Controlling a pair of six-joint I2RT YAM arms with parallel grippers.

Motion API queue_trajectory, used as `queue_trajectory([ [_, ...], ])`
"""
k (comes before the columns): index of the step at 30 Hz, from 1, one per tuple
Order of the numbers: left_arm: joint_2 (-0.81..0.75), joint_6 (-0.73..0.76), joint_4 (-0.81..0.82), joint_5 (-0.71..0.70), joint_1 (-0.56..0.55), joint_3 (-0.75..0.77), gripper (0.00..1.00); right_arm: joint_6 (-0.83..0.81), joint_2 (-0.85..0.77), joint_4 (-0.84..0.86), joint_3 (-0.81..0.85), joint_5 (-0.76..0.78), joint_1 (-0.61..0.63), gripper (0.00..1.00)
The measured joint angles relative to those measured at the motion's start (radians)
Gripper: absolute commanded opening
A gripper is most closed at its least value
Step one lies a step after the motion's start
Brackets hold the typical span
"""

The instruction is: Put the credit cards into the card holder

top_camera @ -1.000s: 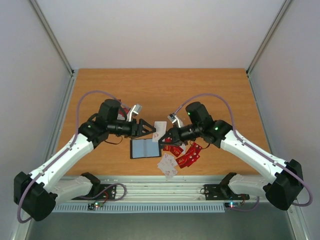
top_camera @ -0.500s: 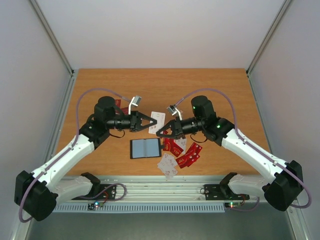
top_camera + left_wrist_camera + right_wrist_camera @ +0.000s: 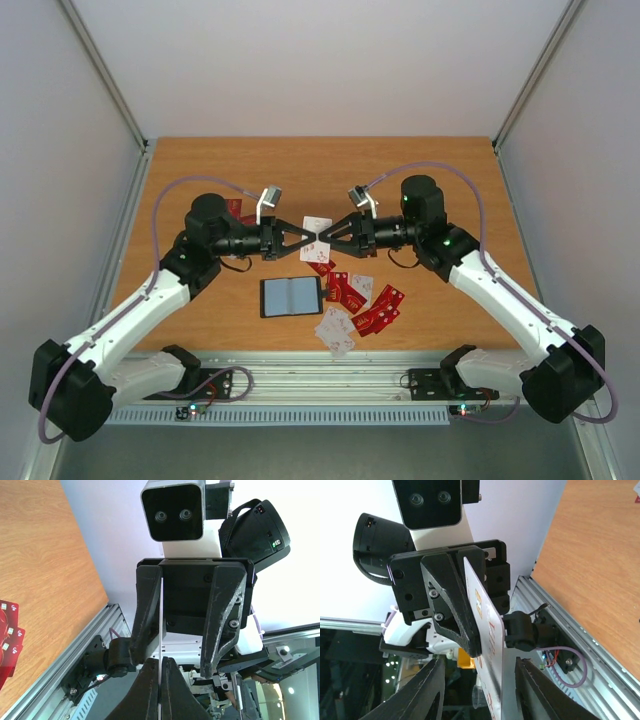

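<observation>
A white credit card (image 3: 318, 226) with red marks hangs upright in the air between both grippers, above the table's middle. My left gripper (image 3: 310, 239) is shut on it; in the left wrist view the card (image 3: 161, 625) shows edge-on between the closed fingertips (image 3: 150, 685). My right gripper (image 3: 327, 240) faces it, open, its fingers (image 3: 432, 690) standing on either side of the card (image 3: 487, 625) without touching. The black card holder (image 3: 291, 296) lies open on the table below, grey-blue inside facing up. More credit cards, red (image 3: 372, 305) and white (image 3: 335, 330), lie scattered to its right.
A red card (image 3: 235, 207) lies behind the left arm. A few red cards (image 3: 7, 630) show at the left wrist view's edge. The wooden table (image 3: 200, 170) ends at a metal rail (image 3: 330, 370) near the arm bases.
The white card went from the right gripper to the left: the left gripper shut on it, both rose toward the middle, and the right gripper opened and is now closing again.
</observation>
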Motion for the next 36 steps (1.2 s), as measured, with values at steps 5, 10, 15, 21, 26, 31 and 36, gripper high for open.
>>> queue_trajectory([
  [5, 0.006, -0.021, 0.028, -0.001, 0.0, 0.0, 0.0, 0.045, 0.025, 0.059, 0.003, -0.011, -0.003, 0.2],
  [10, 0.012, -0.029, 0.041, -0.006, 0.0, 0.0, 0.0, 0.088, 0.05, 0.118, 0.004, -0.025, -0.004, 0.05],
  [15, 0.014, -0.039, 0.068, -0.01, 0.003, 0.001, 0.03, 0.114, 0.057, 0.157, 0.004, -0.034, -0.008, 0.01],
  [21, 0.016, -0.032, 0.054, -0.024, 0.007, 0.001, 0.51, 0.108, 0.057, 0.136, 0.014, -0.032, -0.008, 0.01],
  [26, 0.01, 0.082, -0.198, -0.103, 0.014, 0.041, 0.6, -0.019, 0.077, -0.088, 0.101, 0.02, -0.008, 0.01],
  [31, -0.009, 0.313, -0.64, -0.315, 0.021, 0.128, 0.51, -0.18, 0.138, -0.328, 0.13, 0.107, -0.008, 0.01],
  [36, -0.008, 0.439, -0.909, -0.483, 0.038, 0.108, 0.43, -0.272, 0.242, -0.42, 0.113, 0.173, 0.009, 0.01],
])
